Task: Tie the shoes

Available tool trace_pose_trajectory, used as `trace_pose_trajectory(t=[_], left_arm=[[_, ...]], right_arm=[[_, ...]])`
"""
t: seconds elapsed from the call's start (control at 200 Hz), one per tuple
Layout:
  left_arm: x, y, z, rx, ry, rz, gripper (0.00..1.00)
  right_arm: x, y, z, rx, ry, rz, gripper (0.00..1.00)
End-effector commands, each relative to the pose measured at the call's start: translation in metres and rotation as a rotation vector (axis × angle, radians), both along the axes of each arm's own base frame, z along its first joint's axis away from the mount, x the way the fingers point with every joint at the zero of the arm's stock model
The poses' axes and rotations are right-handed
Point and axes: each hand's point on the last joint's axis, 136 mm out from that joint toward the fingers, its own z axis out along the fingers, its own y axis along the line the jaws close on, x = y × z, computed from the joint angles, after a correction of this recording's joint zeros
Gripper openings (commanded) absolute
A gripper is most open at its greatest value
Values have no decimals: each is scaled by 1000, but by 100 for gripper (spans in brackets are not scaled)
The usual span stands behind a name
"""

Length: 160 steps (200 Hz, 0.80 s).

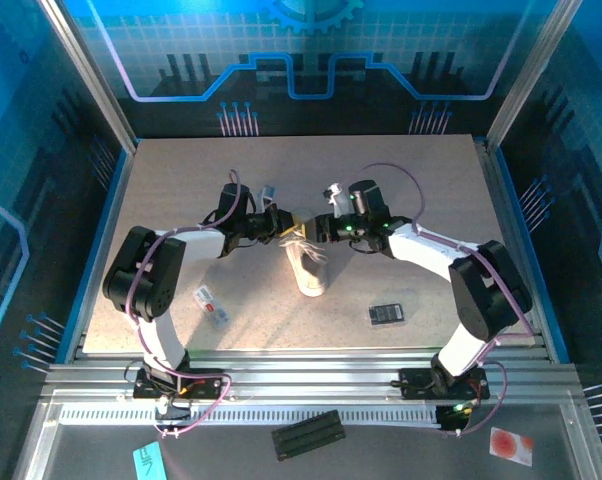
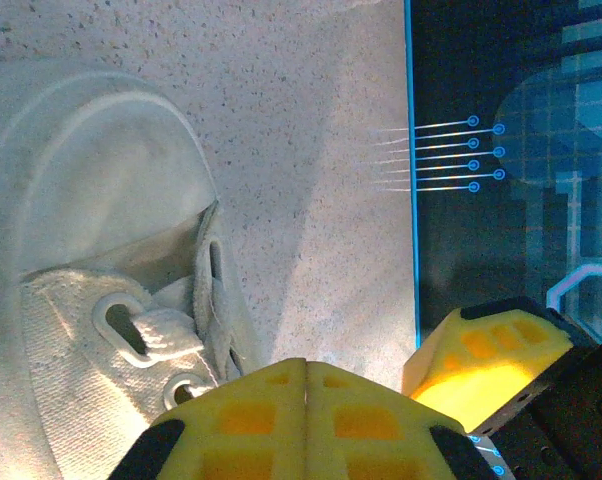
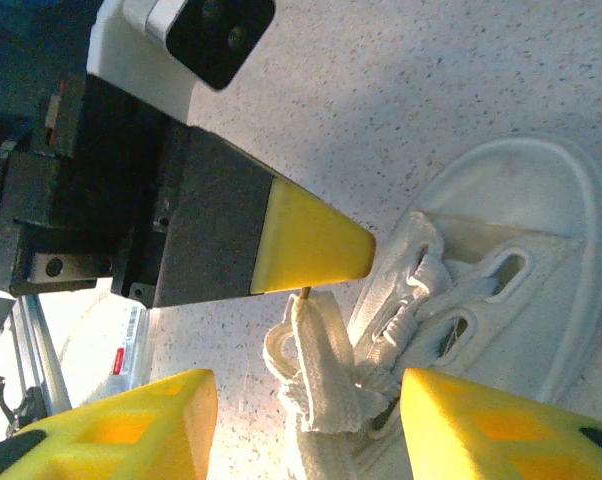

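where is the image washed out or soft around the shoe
Top external: the shoe is blown out pale. Left wrist: its toe looks soft, with a broad shadow on the table. Right wrist: glare whitens the lower left corner; the laces are sharp.

Looks like a robotics lab cell. Around the speckled table (image 1: 421,200): blue walls (image 1: 311,50) printed with circuit traces and a gear, framed by aluminium posts (image 1: 86,70). At the table's near edge: slotted aluminium rails (image 1: 311,375) carrying two bolted arm bases (image 1: 176,382), with cables (image 1: 196,408) trailing beside them.
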Motion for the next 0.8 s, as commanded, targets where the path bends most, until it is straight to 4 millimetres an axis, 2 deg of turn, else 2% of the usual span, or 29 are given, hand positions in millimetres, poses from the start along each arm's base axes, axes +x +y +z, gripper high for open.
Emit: trace_pose_trajectory(t=[0.0, 0.41, 0.796], left_arm=[[-1, 3, -4, 23, -3, -3, 0], [-2, 4, -5, 39, -2, -7, 0], [-4, 7, -8, 52, 5, -3, 0]], right_arm=[[-1, -10, -7, -27, 57, -50, 52], [-28, -19, -22, -55, 145, -9, 52], [-33, -13, -38, -63, 182, 41, 42]])
